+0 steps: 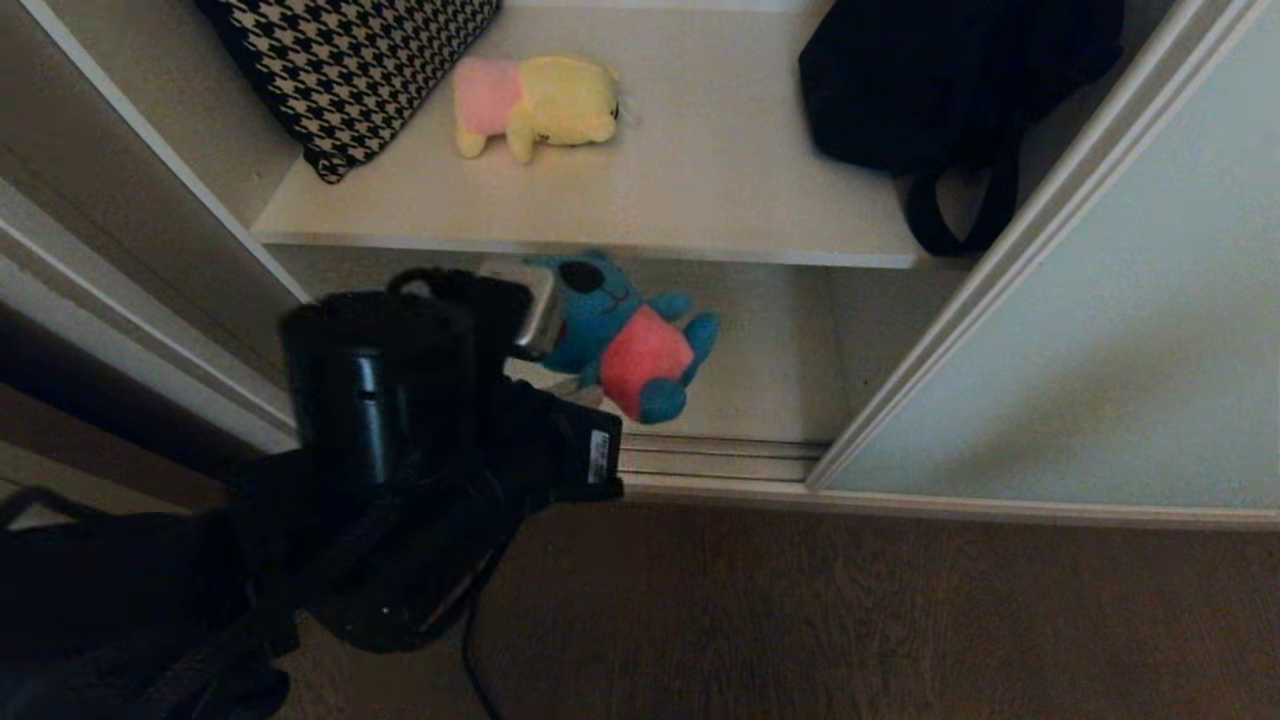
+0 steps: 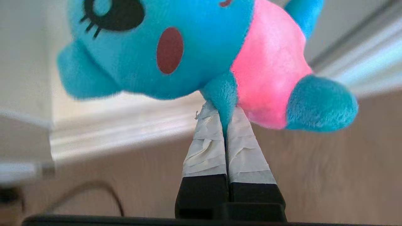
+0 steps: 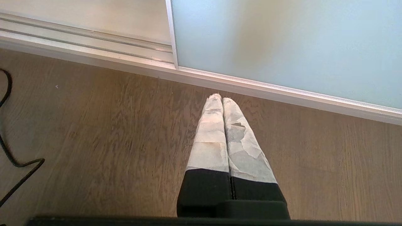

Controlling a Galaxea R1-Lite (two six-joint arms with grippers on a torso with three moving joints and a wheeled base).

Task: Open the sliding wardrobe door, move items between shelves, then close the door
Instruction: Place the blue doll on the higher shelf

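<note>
Looking from the head: left gripper point(image 1: 560, 345) sits low at the front of the wardrobe opening, below the upper shelf point(image 1: 700, 200), with the blue plush toy point(image 1: 625, 340) at its tip.
Blue toy's place: hanging in front of the lower shelf point(image 1: 770, 350), just under the upper board's front edge; whether it touches the lower board cannot be told.
Yellow toy point(image 1: 535, 105): lying on the upper shelf, far left, beside a checked cushion point(image 1: 350, 70); a black bag point(image 1: 940, 80) lies far right.
Door point(image 1: 1080, 330): slid to the right, opening clear.

Left wrist, grip: taped fingers point(image 2: 209, 147) pressed together, pinching one thin blue limb of the toy; head and pink body hang free beyond them.
Left wrist, handling: judged light, soft and squashy, not fragile; a limb hold will likely let it swing and sag, so the body would give a surer pinch.

Right wrist, gripper: right gripper point(image 3: 221, 99) closed on nothing, over the wood floor point(image 3: 110, 141) near the door's bottom rail.
</note>
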